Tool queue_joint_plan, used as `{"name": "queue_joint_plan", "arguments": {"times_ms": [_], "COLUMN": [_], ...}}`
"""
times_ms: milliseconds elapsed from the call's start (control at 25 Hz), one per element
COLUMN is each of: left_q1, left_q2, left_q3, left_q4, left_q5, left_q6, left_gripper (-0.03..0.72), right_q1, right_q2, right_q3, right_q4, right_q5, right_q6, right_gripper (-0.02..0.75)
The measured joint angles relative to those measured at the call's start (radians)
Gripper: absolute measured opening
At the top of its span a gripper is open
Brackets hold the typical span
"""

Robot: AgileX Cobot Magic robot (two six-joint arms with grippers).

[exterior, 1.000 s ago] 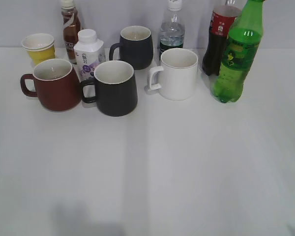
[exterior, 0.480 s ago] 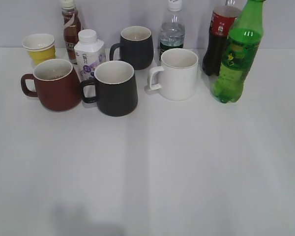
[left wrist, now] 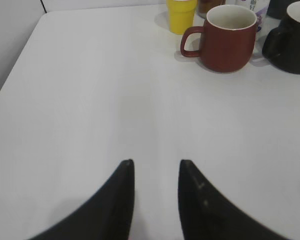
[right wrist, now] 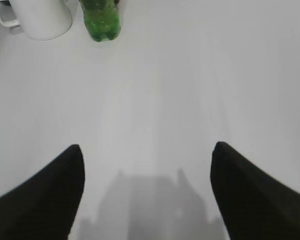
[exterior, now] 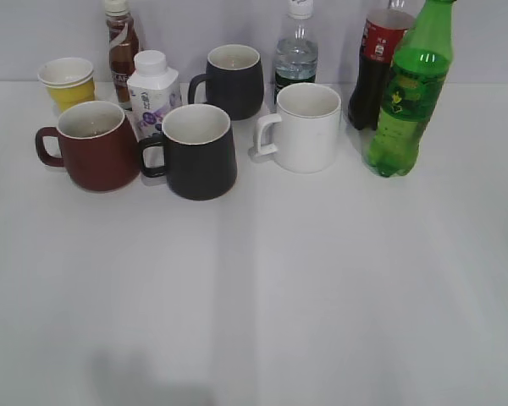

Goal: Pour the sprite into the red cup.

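Sprite (exterior: 405, 101) stands upright at the tabletop's (exterior: 322, 288) far right, ahead and left of my right gripper (right wrist: 147, 160), jaws spread wide; that arm is nearer. Cup (exterior: 91, 145) sits far left, beyond my left gripper (left wrist: 156, 172), narrowly parted, empty.

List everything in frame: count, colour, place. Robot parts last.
sprite: 1, green bottle, back right, upright
cola bottle: 1, dark, red label, behind sprite
water bottle: 1, clear, back centre
white mug: 1, right of centre
black mugs: 2, one centre-left, one behind it
red cup: 1, left, handle pointing left
milk carton: 1, white, purple print, behind the red cup
brown bottle: 1, back left
yellow paper cup: 1, far left back
table: 1, white
left claw: narrow gap, holding nothing
right claw: open wide, holding nothing
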Motion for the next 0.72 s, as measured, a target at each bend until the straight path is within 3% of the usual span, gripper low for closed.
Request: {"name": "queue_joint_plan", "arguments": {"times_ms": [720], "left_q1": [0.0], "left_q2": [0.0], "left_q3": [0.0], "left_q4": [0.0], "left_q5": [0.0], "left_q6": [0.0], "left_gripper": [0.239], "right_q1": [0.0], "right_q2": [0.0], "right_q3": [0.0], "right_q4": [0.0], "right_q5": [0.0], "right_q6": [0.0], "right_gripper": [0.587]}}
